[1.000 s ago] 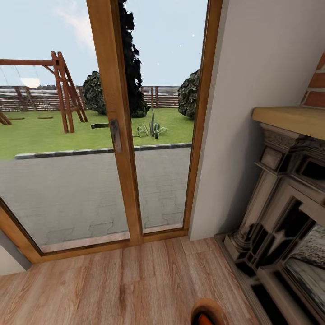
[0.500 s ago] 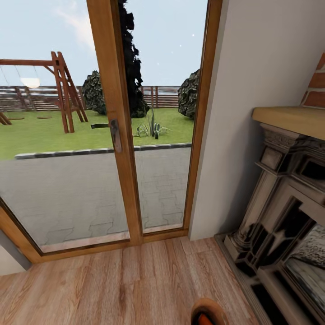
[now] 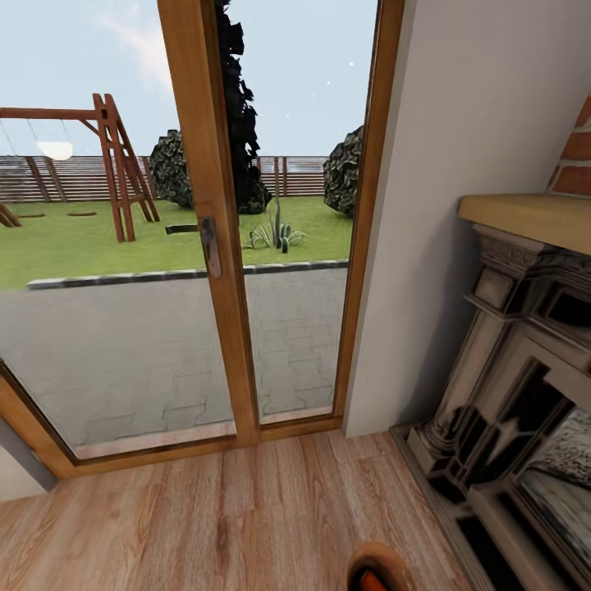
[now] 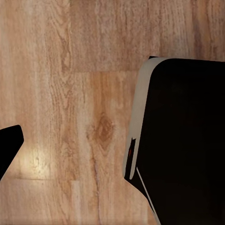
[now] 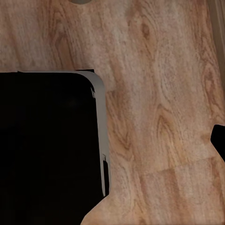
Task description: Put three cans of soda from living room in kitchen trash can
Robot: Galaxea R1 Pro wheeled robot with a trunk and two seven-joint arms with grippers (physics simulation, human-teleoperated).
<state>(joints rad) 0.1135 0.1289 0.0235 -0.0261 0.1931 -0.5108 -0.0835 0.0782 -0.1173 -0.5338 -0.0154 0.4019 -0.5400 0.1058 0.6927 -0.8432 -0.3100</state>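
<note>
wooden-framed glass garden doors (image 3: 209,246) dead ahead, carved stone fireplace (image 3: 517,386) on the right, round tan-rimmed bucket (image 3: 379,570) with something orange inside at the bottom edge, light wood plank floor (image 4: 70,93) under both wrists, can't tell either gripper's opening

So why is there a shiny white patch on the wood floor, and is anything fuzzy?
Left wrist view: the pale patch is soft glare on the light wooden plank floor, beside the robot's black, grey-edged body. Head view: daylight through the wooden-framed glass garden door leaves things sharp; the carved stone fireplace looks stretched at the edge. Right wrist view: floor grain slightly soft.
</note>
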